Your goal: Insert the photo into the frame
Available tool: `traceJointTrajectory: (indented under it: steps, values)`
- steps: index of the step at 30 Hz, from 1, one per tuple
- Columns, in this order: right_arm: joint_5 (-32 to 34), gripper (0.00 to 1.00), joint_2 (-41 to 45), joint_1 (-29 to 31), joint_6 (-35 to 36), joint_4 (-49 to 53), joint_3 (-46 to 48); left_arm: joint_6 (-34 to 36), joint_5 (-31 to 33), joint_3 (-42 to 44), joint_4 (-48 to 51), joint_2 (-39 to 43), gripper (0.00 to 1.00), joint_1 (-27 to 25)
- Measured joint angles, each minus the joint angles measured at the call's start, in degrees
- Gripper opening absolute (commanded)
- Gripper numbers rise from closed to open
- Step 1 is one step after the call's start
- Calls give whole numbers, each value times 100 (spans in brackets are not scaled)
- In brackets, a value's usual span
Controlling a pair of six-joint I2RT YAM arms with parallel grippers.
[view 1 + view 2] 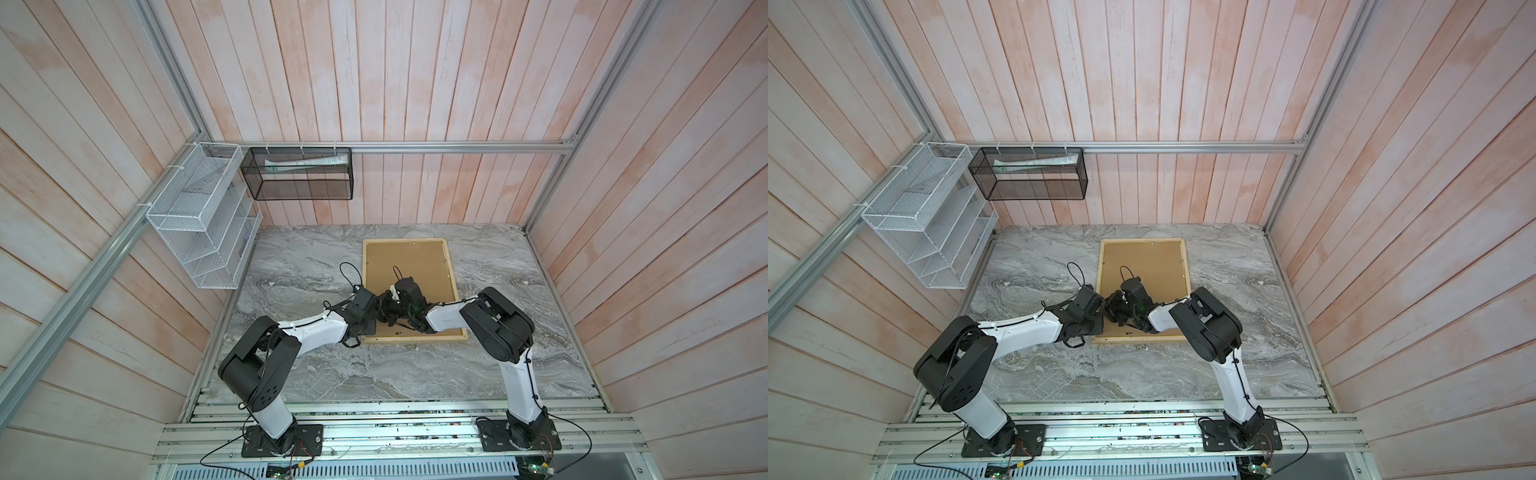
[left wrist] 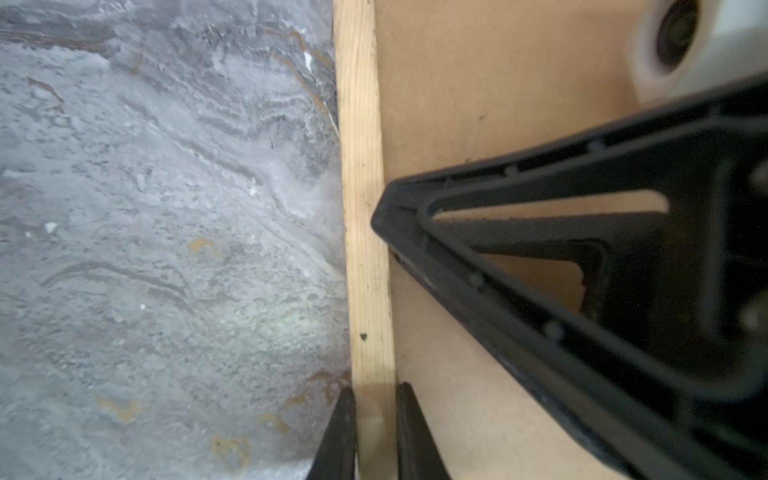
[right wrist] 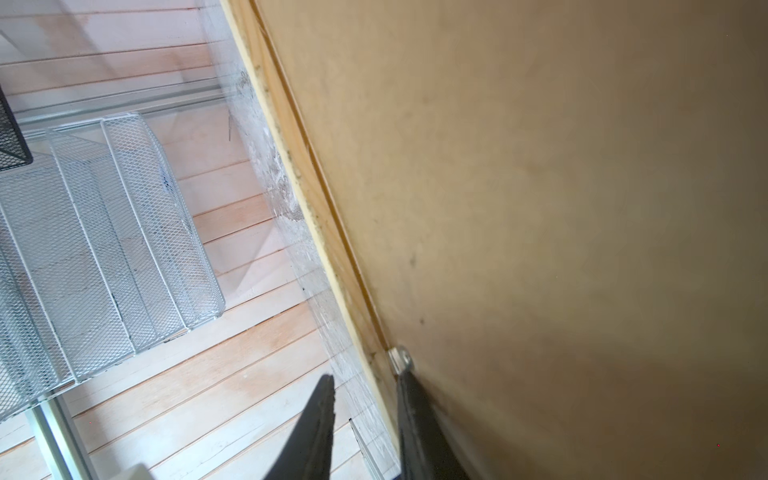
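Note:
The frame (image 1: 436, 337) (image 1: 1142, 338) of pale wood lies face down on the marble table, with its brown backing board (image 1: 415, 262) up. My left gripper (image 2: 376, 399) is shut on the frame's left rail (image 2: 361, 208), a finger on each side of the strip. My right gripper (image 3: 365, 382) reaches across to the same rail and stands open astride it. One finger (image 3: 415, 419) rests on the board beside a small metal tab (image 3: 400, 358); the other hangs clear outside the rail. That finger's tip (image 2: 386, 216) touches the rail's inner edge in the left wrist view. The photo is hidden.
A white mesh rack (image 1: 199, 216) hangs on the left wall and a black mesh basket (image 1: 297, 174) holding a pale tube hangs on the back wall. The marble table (image 1: 311, 374) spreads around the frame; both arm bases stand at its front edge.

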State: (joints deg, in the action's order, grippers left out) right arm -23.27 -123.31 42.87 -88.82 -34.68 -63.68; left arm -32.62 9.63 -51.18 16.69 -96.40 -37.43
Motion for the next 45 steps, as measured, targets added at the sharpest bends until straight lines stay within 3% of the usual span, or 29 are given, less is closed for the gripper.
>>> traceJointTrajectory:
  steps: [9, 15, 17, 20, 26, 31, 35, 41, 45]
  values:
    - [-210, 32, 160, -72, 1132, 404, -96, 114, -264, -9, -9, 2, 3, 199]
    - [-203, 36, 1196, -391, 2227, 1207, -153, 575, -367, -361, -48, -295, 3, 382]
    - [-157, 38, 1502, -625, 2758, 1663, -413, 778, -369, -525, -83, -437, 9, 446]
    - [9, 39, 1631, -1084, 3705, 2555, -1165, 1014, -363, -723, -17, -566, 27, 476]
    - [894, 40, 1436, -2138, 5438, 4378, -2485, 1036, -282, -1102, 302, -599, 34, 503]
    - [1878, 40, 1054, -2896, 6301, 5110, -2785, 503, -170, -1106, 553, -240, 37, 485]
    - [2334, 37, 59, -3353, 6765, 5801, -3768, -271, -199, -590, 297, 376, 41, 264]
    - [2741, 35, -1473, -3552, 7167, 6870, -5790, -1502, -234, 153, -151, 599, 41, -428]
    - [2787, 34, -1908, -3528, 7289, 7281, -6398, -2105, -195, 492, -341, 632, 41, -800]
